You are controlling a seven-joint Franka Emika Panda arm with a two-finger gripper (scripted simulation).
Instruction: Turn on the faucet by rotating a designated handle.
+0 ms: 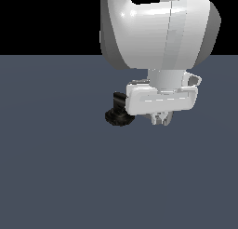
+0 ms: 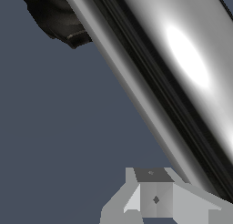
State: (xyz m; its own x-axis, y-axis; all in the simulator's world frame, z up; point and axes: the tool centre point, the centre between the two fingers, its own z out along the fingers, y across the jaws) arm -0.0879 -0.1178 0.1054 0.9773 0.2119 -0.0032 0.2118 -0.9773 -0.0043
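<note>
Hovering low over the desk (image 1: 56, 177), I have my jaws hanging just above its grey surface, right of the faucet (image 1: 119, 112) in the exterior view. From that view my white hand body hides most of what lies behind it, so only the two short fingertips (image 1: 159, 118) peek out beneath, and I cannot tell whether the jaws are spread or pressed together. The wrist view does not settle it either: one grey finger (image 2: 157, 198) shows at the frame's edge, the other is out of sight.

Just beyond that finger, the handle (image 2: 182, 68) fills the wrist view as a broad chrome bar with dark grooves along it, running diagonally and very close. Whether the finger touches it I cannot say. Farther along the bar sits the black ribbed base (image 2: 59, 18), which the exterior view shows resting on the desk, just left of my hand.

My worry is the polish on that cylinder. Pushing off-centre could let my finger skid along or over the bar instead of turning it, and pressing down too steeply might jam me against the desk.
</note>
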